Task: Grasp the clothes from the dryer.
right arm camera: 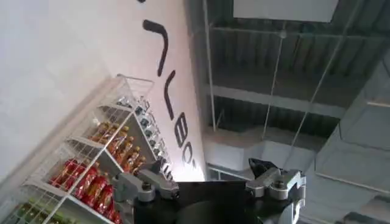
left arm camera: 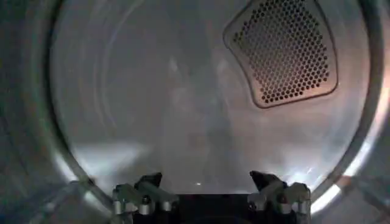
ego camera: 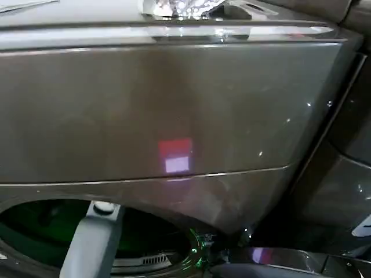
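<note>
The dryer (ego camera: 174, 104) fills the head view as a bronze-brown front panel, with its round porthole (ego camera: 52, 226) at the lower left. My grey left arm (ego camera: 93, 237) reaches into that porthole. In the left wrist view my left gripper (left arm camera: 207, 181) is open inside the bare steel drum (left arm camera: 152, 103), with nothing between its fingers. The clothes are out of view. My right gripper (right arm camera: 210, 167) is open and empty, raised away from the machine and pointing up toward the room's ceiling.
A perforated vent plate (left arm camera: 283, 52) sits in the drum's back wall. The chrome-rimmed door (ego camera: 261, 258) stands open at the lower right. A wire shelf of bottles (right arm camera: 97, 173) hangs on the white wall behind the right gripper.
</note>
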### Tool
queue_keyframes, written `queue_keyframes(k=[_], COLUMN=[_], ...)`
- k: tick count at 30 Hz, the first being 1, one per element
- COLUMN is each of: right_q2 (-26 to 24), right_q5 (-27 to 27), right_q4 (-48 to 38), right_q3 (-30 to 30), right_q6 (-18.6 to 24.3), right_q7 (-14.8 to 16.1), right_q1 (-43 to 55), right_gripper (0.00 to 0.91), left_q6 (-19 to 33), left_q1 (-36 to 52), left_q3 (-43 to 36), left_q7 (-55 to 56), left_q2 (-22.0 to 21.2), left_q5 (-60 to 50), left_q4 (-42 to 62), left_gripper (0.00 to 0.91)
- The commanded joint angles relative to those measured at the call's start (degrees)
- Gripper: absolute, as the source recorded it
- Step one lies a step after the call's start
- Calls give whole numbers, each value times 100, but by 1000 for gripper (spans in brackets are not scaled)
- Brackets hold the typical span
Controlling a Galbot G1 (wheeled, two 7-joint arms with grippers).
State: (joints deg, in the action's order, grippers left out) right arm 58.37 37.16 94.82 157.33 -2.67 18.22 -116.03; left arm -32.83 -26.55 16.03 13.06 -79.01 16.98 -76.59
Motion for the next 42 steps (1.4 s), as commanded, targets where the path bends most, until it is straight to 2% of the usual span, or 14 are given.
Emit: queue_keyframes(k=[1,9,12,20,24,33,42], right_q2=[-9,-9,-10,-7,5,13,9], right_q5=[4,3,2,7,10,13,-12], right_q4=[14,41,32,62,62,90,61], right_q3=[-20,-78,-72,-93,-85,-102,-127], right_q6=[0,0,5,4,6,11,22], right_q7=[3,10,15,20,25,44,62], right_q1=[19,71,70,83,73,81,104], right_gripper=[907,907,907,907,907,907,907], left_q6=[-153,-321,-751,-951,-1210,-1166,-627], left_q1=[776,968,1059,1500,1634,2322,2724], left_q3=[-199,-434,-589,-813,-1072,-2122,-2906], left_q7=[-1,-149,-377,-596,-1139,-2973,-4225], left_q2=[-31,62,187,179,208,350,281], left_q5=[168,265,340,443,220,-889,-1907], left_q4=[981,1453,1543,2130,2304,2906,3724], left_gripper=[907,907,907,907,907,907,907])
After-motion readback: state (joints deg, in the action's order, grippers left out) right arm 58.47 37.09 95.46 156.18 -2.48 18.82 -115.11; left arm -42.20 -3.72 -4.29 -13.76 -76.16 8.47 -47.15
